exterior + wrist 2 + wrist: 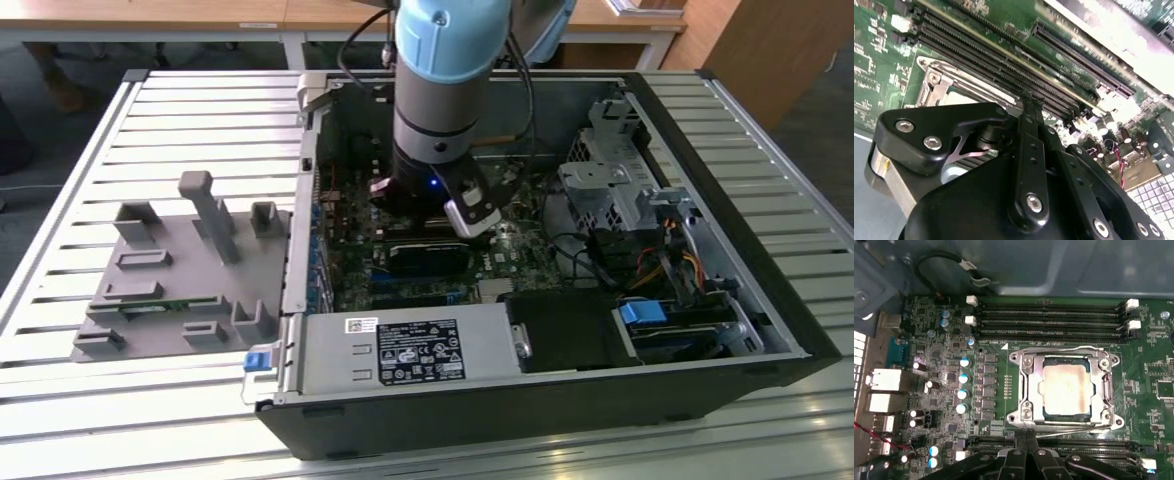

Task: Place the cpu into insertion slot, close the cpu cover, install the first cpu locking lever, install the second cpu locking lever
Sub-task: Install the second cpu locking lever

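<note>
Exterior view: an open computer case (747,330) is shown lying on a slatted metal table (174,120), with the arm (447,60) reaching down into it over the green motherboard (441,265). A grey plastic fixture (174,270) is seen on the table beside the case, toward the exterior view's left. A power supply (407,352) is mounted along the case's near edge.

In the first wrist view, the cpu (1064,389) is seen seated in the insertion slot (1104,390), its silvery top exposed through the window of the cpu cover (1030,385), which is laid flat over the slot. A thin locking lever (1064,423) is seen lying along the slot's edge nearest the gripper. The slot is bordered on two opposite sides by rows of long black memory slots (1049,315). A column of silver-topped capacitors (963,385) is set beside the slot, and metal connector housings (884,390) are ranged along the board's edge.

The gripper (1026,436) is held just off that lever-side edge of the slot, its two black fingertips (1022,439) pressed together with nothing between them. In the second wrist view the gripper (1031,97) is seen with the tips likewise closed and empty, poised over the memory slots (999,65) at the slot's metal frame (936,80).
</note>
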`<state>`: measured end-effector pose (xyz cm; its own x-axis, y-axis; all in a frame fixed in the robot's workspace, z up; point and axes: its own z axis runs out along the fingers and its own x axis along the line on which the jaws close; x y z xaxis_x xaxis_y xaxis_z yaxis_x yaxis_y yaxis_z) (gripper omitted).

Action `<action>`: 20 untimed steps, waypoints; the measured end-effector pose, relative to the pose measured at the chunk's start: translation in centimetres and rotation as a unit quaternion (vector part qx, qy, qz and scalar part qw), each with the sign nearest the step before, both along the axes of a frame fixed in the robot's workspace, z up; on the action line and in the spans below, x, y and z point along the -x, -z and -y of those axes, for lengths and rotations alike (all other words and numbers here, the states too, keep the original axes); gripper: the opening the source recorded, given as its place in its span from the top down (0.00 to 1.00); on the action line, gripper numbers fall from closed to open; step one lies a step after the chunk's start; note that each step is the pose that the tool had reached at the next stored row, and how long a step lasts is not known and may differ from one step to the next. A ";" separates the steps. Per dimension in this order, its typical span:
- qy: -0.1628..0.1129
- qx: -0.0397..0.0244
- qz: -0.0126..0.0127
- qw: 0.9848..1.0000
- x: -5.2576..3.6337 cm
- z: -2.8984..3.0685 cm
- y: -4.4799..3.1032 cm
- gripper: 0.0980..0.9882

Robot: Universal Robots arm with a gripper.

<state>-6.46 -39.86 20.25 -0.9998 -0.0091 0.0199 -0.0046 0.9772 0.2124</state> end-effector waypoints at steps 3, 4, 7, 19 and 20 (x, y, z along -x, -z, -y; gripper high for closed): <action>0.000 -0.007 0.000 1.000 0.28 0.00 0.15 0.99; 0.000 -0.009 0.000 1.000 0.36 -0.01 0.27 0.99; 0.000 -0.011 0.000 1.000 0.47 -0.02 0.55 0.99; 0.000 -0.014 0.000 1.000 0.86 -0.88 1.12 0.99; 0.000 -0.014 0.000 1.000 0.91 -0.88 1.15 0.99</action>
<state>-7.37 -38.98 19.10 -0.9998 -0.0098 0.0197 -0.0048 0.9708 0.2399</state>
